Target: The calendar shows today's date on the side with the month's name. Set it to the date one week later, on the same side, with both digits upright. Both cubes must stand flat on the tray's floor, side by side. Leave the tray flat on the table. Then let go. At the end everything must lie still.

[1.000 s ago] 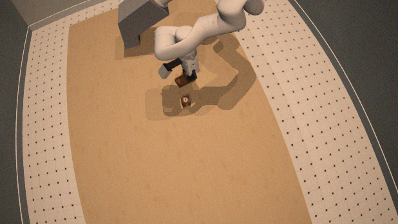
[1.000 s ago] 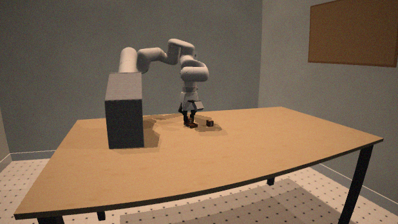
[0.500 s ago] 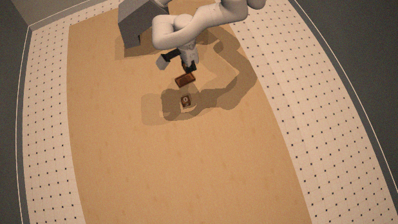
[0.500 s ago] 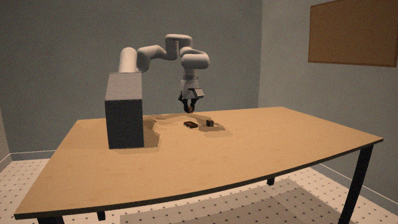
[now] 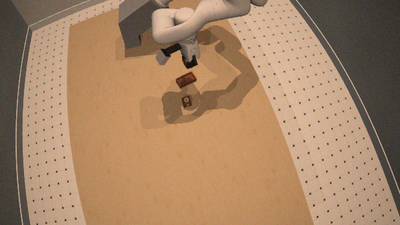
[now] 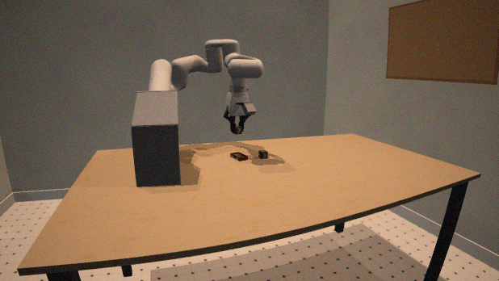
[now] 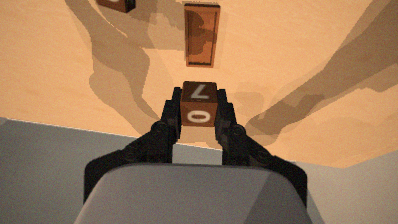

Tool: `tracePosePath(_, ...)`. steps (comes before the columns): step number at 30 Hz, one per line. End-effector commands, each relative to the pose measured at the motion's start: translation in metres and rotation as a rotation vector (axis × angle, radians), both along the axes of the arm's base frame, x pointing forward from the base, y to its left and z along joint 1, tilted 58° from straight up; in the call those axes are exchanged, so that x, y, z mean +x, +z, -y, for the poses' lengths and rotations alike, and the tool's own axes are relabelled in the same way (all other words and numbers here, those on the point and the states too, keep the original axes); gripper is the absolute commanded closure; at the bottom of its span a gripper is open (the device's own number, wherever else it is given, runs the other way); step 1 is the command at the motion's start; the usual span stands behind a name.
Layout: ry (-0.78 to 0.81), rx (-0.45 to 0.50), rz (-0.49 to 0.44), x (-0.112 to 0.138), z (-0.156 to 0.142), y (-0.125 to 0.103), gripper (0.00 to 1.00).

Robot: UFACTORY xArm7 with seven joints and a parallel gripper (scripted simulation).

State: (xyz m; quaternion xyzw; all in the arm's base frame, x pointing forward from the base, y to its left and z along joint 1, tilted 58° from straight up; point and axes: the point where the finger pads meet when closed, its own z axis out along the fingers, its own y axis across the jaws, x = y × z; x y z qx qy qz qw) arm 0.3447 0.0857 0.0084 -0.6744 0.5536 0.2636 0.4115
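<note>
My gripper (image 7: 199,99) is shut on a brown number cube (image 7: 199,103) and holds it high above the table; it also shows in the side view (image 6: 238,129) and the overhead view (image 5: 190,62). The held cube shows a 7 on one face and a 0 on the face toward the wrist camera. The brown tray (image 5: 186,79) lies flat and empty on the table below, also in the wrist view (image 7: 202,34) and the side view (image 6: 239,156). The second cube (image 5: 186,101) stands on the table beside the tray with a 0 on top; it also shows in the side view (image 6: 262,153) and at the wrist view's top edge (image 7: 116,4).
A grey box (image 6: 156,143) stands on the table at the far left of the tray. A brown board (image 6: 442,40) hangs on the right wall.
</note>
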Motion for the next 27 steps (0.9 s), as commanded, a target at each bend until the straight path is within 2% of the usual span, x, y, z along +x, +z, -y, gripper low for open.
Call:
tracePosePath(1, -0.002, -0.003, 0.004, 0.001, 0.002, 0.0, 0.71)
tracePosePath(5, 0.032, -0.011, 0.056, 0.003, 0.005, -0.004, 0.71)
tracePosePath(9, 0.115, -0.029, 0.184, 0.007, 0.012, -0.014, 0.71)
tracePosePath(11, 0.128, -0.032, 0.206, 0.008, 0.013, -0.016, 0.71)
tracePosePath(14, 0.18, -0.043, 0.286, 0.011, 0.017, -0.023, 0.71)
tracePosePath(16, 0.18, -0.043, 0.286, 0.011, 0.017, -0.023, 0.71)
tracePosePath(18, 0.234, -0.054, 0.37, 0.014, 0.021, -0.029, 0.71)
tracePosePath(27, 0.355, -0.077, 0.561, 0.019, 0.03, -0.045, 0.71)
